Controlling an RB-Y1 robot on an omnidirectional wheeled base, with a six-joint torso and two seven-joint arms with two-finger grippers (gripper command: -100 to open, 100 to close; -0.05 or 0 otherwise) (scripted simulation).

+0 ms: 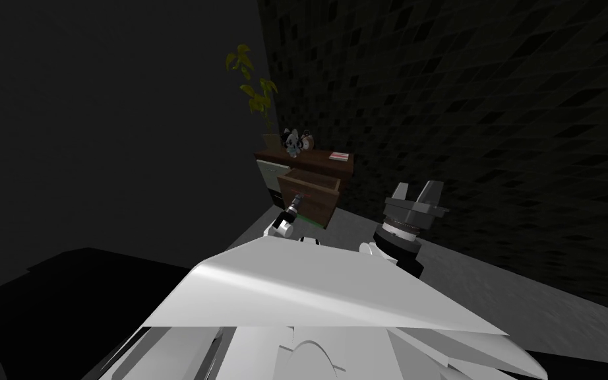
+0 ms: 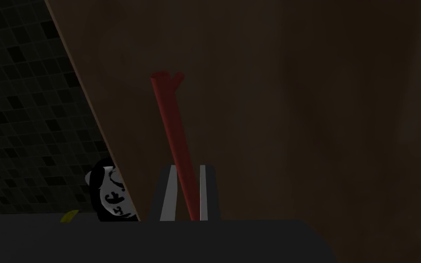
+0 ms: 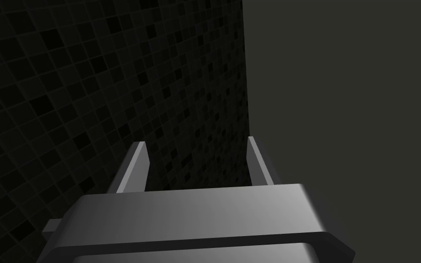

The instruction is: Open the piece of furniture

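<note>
Nearest, the left pincer (image 2: 187,168) pinches the thin red handle (image 2: 171,123) of the brown drawer (image 1: 312,190), its blades pressed to the bar's sides. That drawer juts out from the front of the dark brown cabinet (image 1: 309,158), which stands in the corner against the dark tiled wall (image 1: 467,99). On the cabinet's top, a yellow-green plant (image 1: 255,86) stands at the left, a black-and-white soft toy (image 1: 291,142) beside it and a pinkish book (image 1: 339,156) at the right. Right of the cabinet and apart from it, the right pincer (image 1: 416,190) is raised with its blades spread.
</note>
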